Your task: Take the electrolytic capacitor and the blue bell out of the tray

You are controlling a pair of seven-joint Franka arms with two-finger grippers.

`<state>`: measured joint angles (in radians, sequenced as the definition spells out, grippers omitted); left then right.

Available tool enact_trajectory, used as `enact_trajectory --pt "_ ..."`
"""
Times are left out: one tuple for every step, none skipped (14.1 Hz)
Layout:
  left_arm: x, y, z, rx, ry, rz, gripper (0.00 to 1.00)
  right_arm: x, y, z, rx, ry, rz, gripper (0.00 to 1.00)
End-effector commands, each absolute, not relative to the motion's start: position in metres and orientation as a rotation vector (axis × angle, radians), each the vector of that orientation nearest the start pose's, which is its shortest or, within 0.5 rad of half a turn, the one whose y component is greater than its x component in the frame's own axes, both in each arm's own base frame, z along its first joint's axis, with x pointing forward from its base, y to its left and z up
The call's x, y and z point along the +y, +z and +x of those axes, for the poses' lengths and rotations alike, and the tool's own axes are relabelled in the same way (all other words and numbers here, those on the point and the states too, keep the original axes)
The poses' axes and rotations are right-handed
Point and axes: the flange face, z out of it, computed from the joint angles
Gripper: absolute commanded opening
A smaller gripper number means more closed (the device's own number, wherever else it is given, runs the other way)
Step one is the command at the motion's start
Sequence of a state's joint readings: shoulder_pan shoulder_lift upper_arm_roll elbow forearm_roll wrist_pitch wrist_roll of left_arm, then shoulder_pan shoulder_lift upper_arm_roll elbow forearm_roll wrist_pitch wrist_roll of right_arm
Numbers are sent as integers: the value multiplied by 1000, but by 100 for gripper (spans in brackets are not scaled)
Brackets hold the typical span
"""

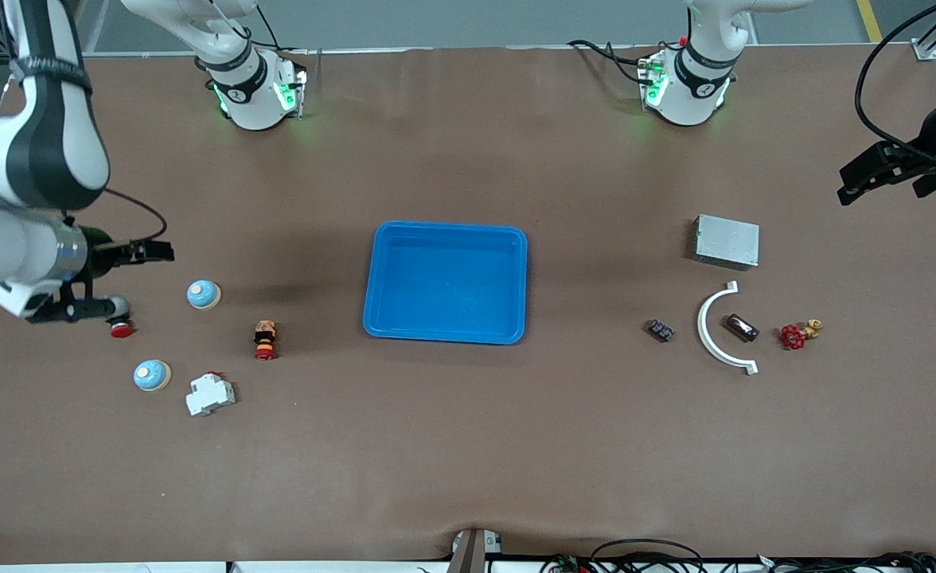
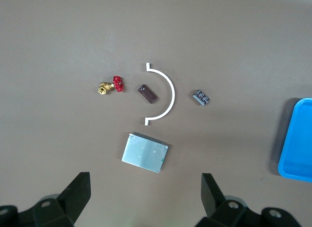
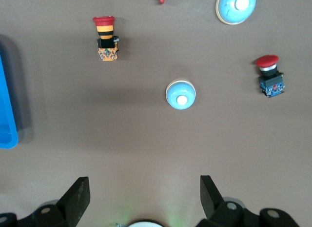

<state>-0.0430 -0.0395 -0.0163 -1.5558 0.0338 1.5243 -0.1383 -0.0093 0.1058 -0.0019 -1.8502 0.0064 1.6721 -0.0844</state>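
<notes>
Two blue dome bells lie toward the right arm's end: one (image 1: 204, 294) (image 3: 181, 94) and one (image 1: 152, 375) (image 3: 236, 5) nearer the front camera. The capacitor (image 1: 741, 327) (image 2: 147, 94), a small dark brown cylinder, lies inside a white curved strip (image 1: 703, 326) (image 2: 171, 92) toward the left arm's end. My right gripper (image 1: 130, 274) (image 3: 144, 183) hangs open and empty, high over the table beside the first bell. My left gripper (image 1: 882, 179) (image 2: 145, 180) is open and empty, high over the table edge past a silver box (image 1: 727, 241) (image 2: 145, 153).
A blue tray (image 1: 446, 227) (image 2: 292, 139) (image 3: 7, 134) sits mid-table. Near the bells are a red-capped push button (image 1: 122, 328) (image 3: 269, 75), a striped button (image 1: 265, 340) (image 3: 106, 39) and a white breaker (image 1: 210, 394). By the capacitor lie a red-handled brass valve (image 1: 798, 334) (image 2: 111, 85) and a small black part (image 1: 660, 329) (image 2: 201, 97).
</notes>
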Motion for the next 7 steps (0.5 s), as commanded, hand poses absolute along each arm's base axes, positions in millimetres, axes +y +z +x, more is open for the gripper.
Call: enact_trajectory --pt "-30 653 523 -95 -7 -3127 100 -13 445 494 -41 311 -3098 100" --pt "-37 654 522 -76 -9 -3127 100 -17 449 494 -24 306 -3098 100" --pt "-39 654 521 -69 -9 -3127 100 -22 460 497 -8 284 -3100 100" --pt "-39 655 519 -68 -12 -3126 100 -22 476 502 -12 279 -3100 100" --pt "-40 654 518 -64 -7 -3126 100 -23 497 509 -10 251 -3104 100" --pt "-40 655 516 -64 -9 -3126 100 -23 513 517 -2 242 -3107 100" --pt "-41 653 515 -61 -2 -3125 100 -21 534 526 -6 205 -3114 100"
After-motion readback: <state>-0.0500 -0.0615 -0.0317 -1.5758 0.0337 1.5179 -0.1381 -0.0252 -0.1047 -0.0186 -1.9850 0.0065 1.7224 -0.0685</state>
